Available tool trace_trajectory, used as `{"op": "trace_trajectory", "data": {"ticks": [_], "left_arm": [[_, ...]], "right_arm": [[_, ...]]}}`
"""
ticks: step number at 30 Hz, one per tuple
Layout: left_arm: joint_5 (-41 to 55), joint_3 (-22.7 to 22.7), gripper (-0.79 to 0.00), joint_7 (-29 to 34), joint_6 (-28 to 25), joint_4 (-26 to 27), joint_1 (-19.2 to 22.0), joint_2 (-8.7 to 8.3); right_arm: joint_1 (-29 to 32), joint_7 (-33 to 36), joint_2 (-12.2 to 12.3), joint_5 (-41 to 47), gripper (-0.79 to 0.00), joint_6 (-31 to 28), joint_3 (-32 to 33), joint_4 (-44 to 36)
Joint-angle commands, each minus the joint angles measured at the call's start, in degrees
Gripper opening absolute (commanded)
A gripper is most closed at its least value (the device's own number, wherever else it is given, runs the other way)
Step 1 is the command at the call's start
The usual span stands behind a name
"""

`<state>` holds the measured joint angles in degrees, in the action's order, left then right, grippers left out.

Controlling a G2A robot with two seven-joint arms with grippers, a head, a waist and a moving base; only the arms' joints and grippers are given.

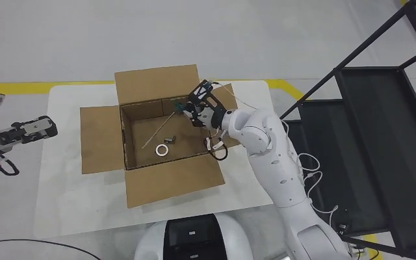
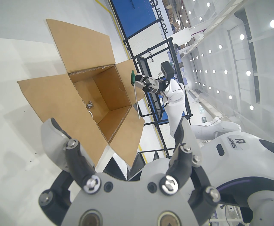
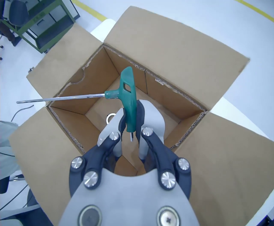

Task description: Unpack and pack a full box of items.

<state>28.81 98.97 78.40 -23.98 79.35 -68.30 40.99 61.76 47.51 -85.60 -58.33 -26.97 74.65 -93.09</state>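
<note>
An open cardboard box (image 1: 156, 81) stands in the middle of the white table (image 1: 71, 195), all flaps folded out. My right gripper (image 1: 197, 109) hangs over the box's far right corner, shut on the green handle of a T-handle hex key (image 3: 128, 92); its long steel shaft slants across the box opening. The same key (image 2: 133, 78) shows in the left wrist view, above the box (image 2: 64, 107). On the box floor lie a metal ring (image 1: 161, 150) and a small metal fitting (image 1: 170, 138). My left gripper (image 1: 31, 130) is at the table's left edge, open and holding nothing.
A black metal rack (image 1: 370, 130) stands close to the table's right side. Yellow floor tape (image 1: 39, 85) runs behind the table. A green cart (image 3: 42, 19) stands on the floor beyond the box. Bare tabletop lies left of the box.
</note>
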Motion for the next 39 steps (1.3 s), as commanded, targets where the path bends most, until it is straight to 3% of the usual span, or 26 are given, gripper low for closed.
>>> {"op": "trace_trajectory", "data": {"ticks": [1,20,22,26,30,39], "left_arm": [[0.0,0.0,0.000,0.0,0.0,0.0,0.0,0.00],[0.0,0.0,0.000,0.0,0.0,0.0,0.0,0.00],[0.0,0.0,0.000,0.0,0.0,0.0,0.0,0.00],[0.0,0.0,0.000,0.0,0.0,0.0,0.0,0.00],[0.0,0.0,0.000,0.0,0.0,0.0,0.0,0.00],[0.0,0.0,0.000,0.0,0.0,0.0,0.0,0.00]], "right_arm": [[0.2,-0.7,0.0,0.6,-0.785,0.1,0.4,0.0],[0.4,-1.0,0.1,0.5,-0.785,0.0,0.3,-0.2],[0.6,0.5,0.4,3.8,-0.785,-1.6,0.7,-0.6],[1.0,7.4,1.8,10.6,-0.785,-5.4,6.2,-3.3],[2.8,12.0,3.4,15.7,-0.785,-5.2,14.7,-7.0],[11.0,11.6,6.1,14.9,-0.785,0.2,29.9,-11.4]]}}
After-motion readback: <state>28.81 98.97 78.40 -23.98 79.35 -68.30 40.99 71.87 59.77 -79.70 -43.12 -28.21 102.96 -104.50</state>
